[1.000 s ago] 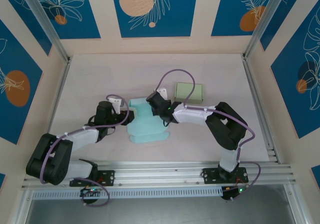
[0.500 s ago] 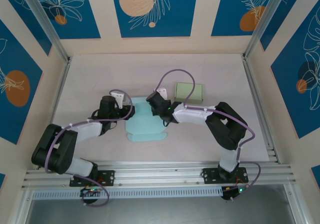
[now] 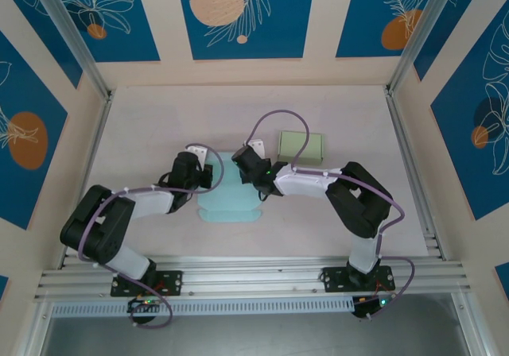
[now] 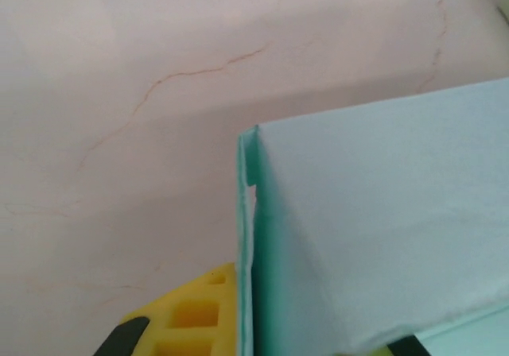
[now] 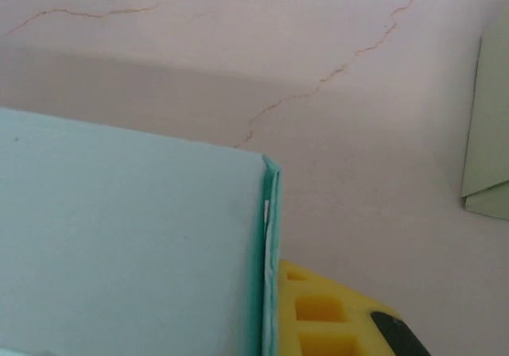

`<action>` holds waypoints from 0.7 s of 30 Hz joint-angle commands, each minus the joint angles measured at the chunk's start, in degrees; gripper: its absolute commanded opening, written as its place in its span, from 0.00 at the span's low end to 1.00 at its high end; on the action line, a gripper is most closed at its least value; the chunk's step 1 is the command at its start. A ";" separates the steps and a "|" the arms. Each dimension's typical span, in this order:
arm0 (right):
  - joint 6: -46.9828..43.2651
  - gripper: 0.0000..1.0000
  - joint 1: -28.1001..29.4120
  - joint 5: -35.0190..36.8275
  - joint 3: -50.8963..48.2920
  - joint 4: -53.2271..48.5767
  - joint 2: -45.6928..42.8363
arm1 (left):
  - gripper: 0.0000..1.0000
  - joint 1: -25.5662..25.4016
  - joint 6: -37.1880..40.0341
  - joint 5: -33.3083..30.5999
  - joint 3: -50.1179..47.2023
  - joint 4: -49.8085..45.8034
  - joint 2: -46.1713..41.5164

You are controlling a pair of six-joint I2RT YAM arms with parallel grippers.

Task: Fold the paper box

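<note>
The paper box (image 3: pixel 229 201) is light teal and lies partly folded at the table's middle, between the two arms. My left gripper (image 3: pixel 208 179) is shut on its upright double-layer left wall (image 4: pixel 248 237), with one yellow finger (image 4: pixel 191 312) outside that wall and the other hidden behind the paper. My right gripper (image 3: pixel 245 165) is shut on the opposite folded wall (image 5: pixel 270 237); its yellow finger (image 5: pixel 334 316) presses from the outside. The box's flat inner panel (image 5: pixel 127 245) covers part of each wrist view.
A pale green folded box (image 3: pixel 300 145) sits just right of and behind the right gripper, and its edge (image 5: pixel 489 133) shows in the right wrist view. Bare pinkish table surrounds the box. Aluminium rails run along the sides and the near edge.
My left arm swung right to the box's left side and its gripper closed on the raised left wall. The box now looks narrower. The right arm stayed put.
</note>
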 commanded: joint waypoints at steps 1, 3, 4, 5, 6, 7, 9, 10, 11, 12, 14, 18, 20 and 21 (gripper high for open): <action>0.24 0.00 0.08 -1.73 0.58 -3.64 2.37 | 0.04 -0.56 -0.56 -3.49 0.89 0.38 0.77; 0.21 0.04 -0.48 -1.41 0.60 -3.89 2.56 | 0.03 -0.55 -0.89 -3.31 0.58 0.34 0.31; 0.17 0.07 -0.69 -1.08 0.60 -3.89 2.81 | 0.03 -0.64 -1.17 -3.11 0.39 0.34 -0.06; 0.02 0.10 -0.95 -0.69 0.76 -3.98 3.13 | 0.02 -0.65 -1.38 -2.78 0.27 0.32 -0.33; -0.14 0.13 -1.14 -0.21 1.05 -4.19 3.50 | 0.02 -0.64 -1.49 -2.52 0.20 0.17 -0.70; -0.42 0.16 -1.30 0.40 1.44 -4.40 4.05 | 0.01 -0.64 -1.48 -2.32 0.20 -0.21 -0.95; -1.25 0.20 -1.58 1.32 2.28 -4.50 5.17 | 0.00 -0.65 -1.39 -2.35 0.12 -0.80 -1.47; -1.73 0.20 -1.74 1.60 2.80 -4.39 5.71 | 0.00 -0.65 -1.23 -2.31 0.00 -0.91 -1.69; -2.14 0.21 -2.01 1.64 3.16 -4.12 6.22 | 0.00 -0.65 -1.13 -2.40 -0.07 -1.04 -1.86; -2.46 0.21 -2.21 1.61 3.38 -3.78 6.60 | 0.00 -0.62 -1.07 -2.43 -0.13 -1.23 -2.03; -2.97 0.22 -2.62 1.63 3.87 -3.20 7.20 | 0.00 -0.65 -0.64 -2.70 0.01 -1.85 -2.14; -3.50 0.22 -3.33 1.71 4.00 -1.97 7.51 | 0.00 -0.65 -0.54 -3.13 0.35 -2.92 -2.19; -3.10 0.21 -3.43 3.31 4.43 -2.86 7.96 | 0.00 -0.65 -0.85 -3.68 0.39 -3.41 -2.22; -2.17 0.21 -3.53 4.59 4.95 -4.09 8.19 | 0.00 -0.64 -1.11 -4.03 0.43 -3.42 -2.28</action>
